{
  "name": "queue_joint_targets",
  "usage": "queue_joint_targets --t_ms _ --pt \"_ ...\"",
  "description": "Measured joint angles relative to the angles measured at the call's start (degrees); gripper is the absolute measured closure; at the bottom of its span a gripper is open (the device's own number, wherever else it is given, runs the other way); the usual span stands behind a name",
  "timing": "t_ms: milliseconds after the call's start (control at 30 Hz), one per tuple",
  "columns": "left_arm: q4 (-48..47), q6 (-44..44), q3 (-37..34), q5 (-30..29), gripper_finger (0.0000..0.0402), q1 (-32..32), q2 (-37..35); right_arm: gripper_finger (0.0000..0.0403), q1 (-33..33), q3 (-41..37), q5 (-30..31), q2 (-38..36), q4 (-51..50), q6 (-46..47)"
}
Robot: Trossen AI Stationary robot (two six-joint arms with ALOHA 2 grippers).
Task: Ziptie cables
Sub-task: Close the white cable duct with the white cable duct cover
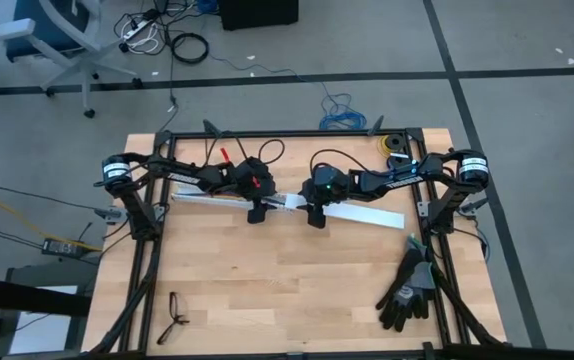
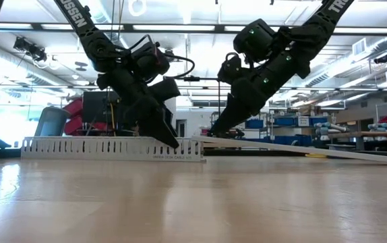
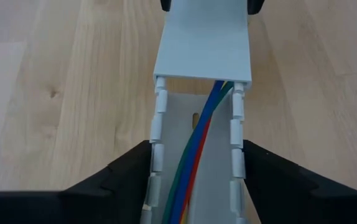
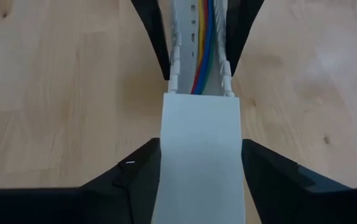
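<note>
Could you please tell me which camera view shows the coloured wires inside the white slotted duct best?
The left wrist view: the blue, green and red wires run along the open white slotted duct toward its cover. The right wrist view shows them farther off; the high and low views hide them.

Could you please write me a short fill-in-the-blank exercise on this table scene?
1. The coloured wires run inside the white slotted ____.
2. The flat cover partly closes the duct and is ____ in colour.
3. The black gloves lie nearest the ____ arm.

Missing: duct; white; right
</note>
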Motion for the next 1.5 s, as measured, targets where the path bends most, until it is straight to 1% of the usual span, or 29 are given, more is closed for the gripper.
queue_joint_targets --t_ms 200,400,533,567,667,767,867,1033,1267,1333,1500 --pt "0.0 0.0 0.0 0.0 0.0160 0.0 0.0 0.0249 0.1 0.0 0.0 0.0 -0.2 0.6" --pt "0.0 0.0 0.0 0.0 0.0160 0.0 0.0 0.0329 1.1 0.0 0.0 -0.6 -0.9 0.6" --pt "0.2 0.1 0.0 0.0 0.0161 0.0 0.0 0.0387 1.8 0.0 0.0 -2.7 -3.5 1.1" --pt "0.2 0.1 0.0 0.0 0.0161 0.0 0.0 0.0394 1.8 0.0 0.0 -3.0 -3.9 1.6" --pt "0.2 0.0 0.0 0.0 0.0161 0.0 0.0 0.0394 1.8 0.0 0.0 -2.9 -4.8 3.9" --pt "0.2 0.0 0.0 0.0 0.0161 0.0 0.0 0.0398 1.1 0.0 -0.2 -1.3 -4.2 4.6" --pt "0.2 0.1 0.0 0.0 0.0161 0.0 0.0 0.0401 0.6 0.0 -0.9 0.0 -2.4 4.6" --pt "0.2 0.0 0.0 0.0 0.0161 0.0 0.0 0.0402 0.0 0.0 -1.7 0.1 0.2 4.6" --pt "0.5 0.0 0.0 0.0 0.0161 0.0 0.1 0.0403 -1.3 0.0 -5.2 1.5 2.3 4.9" --pt "0.6 0.0 0.0 0.0 0.0161 0.0 0.1 0.0403 -1.3 0.7 -5.8 2.8 4.2 4.9" --pt "0.7 0.0 0.0 0.0 0.0161 0.0 0.1 0.0403 -1.3 4.0 -6.3 5.9 3.8 4.2"
